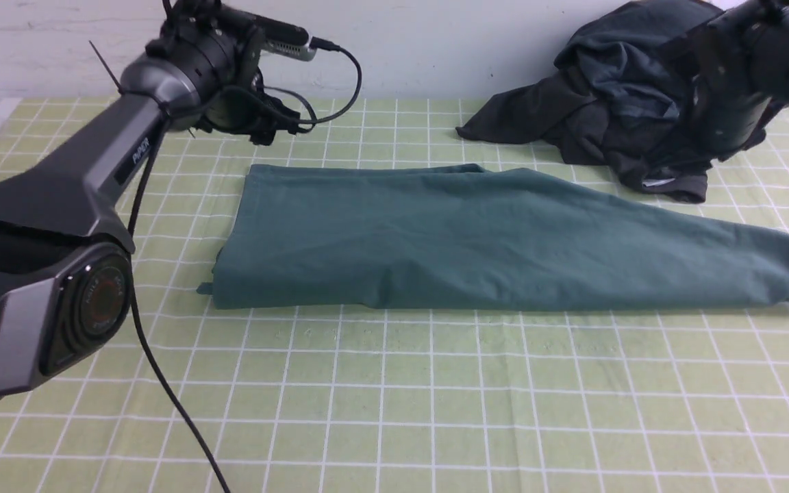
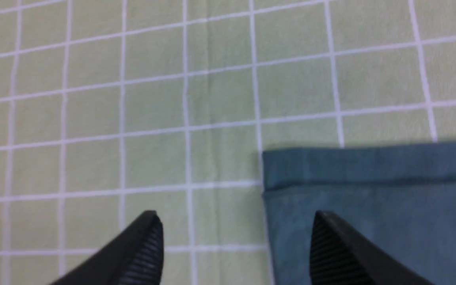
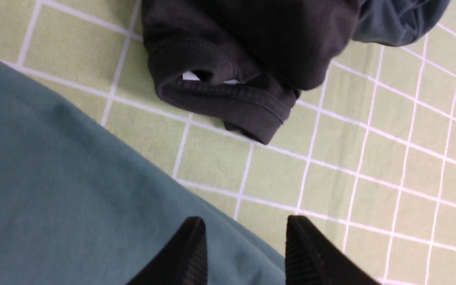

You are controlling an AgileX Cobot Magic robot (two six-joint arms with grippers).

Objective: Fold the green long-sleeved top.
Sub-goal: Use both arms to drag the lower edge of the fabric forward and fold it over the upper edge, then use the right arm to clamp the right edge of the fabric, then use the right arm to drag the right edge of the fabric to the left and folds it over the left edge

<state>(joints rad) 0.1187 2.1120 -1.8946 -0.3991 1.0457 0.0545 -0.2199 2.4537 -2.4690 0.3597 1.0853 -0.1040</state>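
The green long-sleeved top (image 1: 477, 233) lies flat across the middle of the checked cloth as a long folded band, with one sleeve running off to the right. My left gripper (image 2: 236, 221) hovers open above the top's far left corner (image 2: 370, 206); one finger is over the fabric, the other over bare cloth. My right gripper (image 3: 246, 225) is open above the far edge of the top (image 3: 54, 190) near the sleeve. Nothing is between its fingers. In the front view the left gripper (image 1: 257, 127) sits just behind the top's corner.
A heap of dark charcoal garments (image 1: 614, 103) lies at the back right, its ribbed hem (image 3: 228, 103) close to my right gripper. The left arm's cable (image 1: 161, 383) hangs down over the near left of the green checked tablecloth (image 1: 435, 397). A white wall runs behind.
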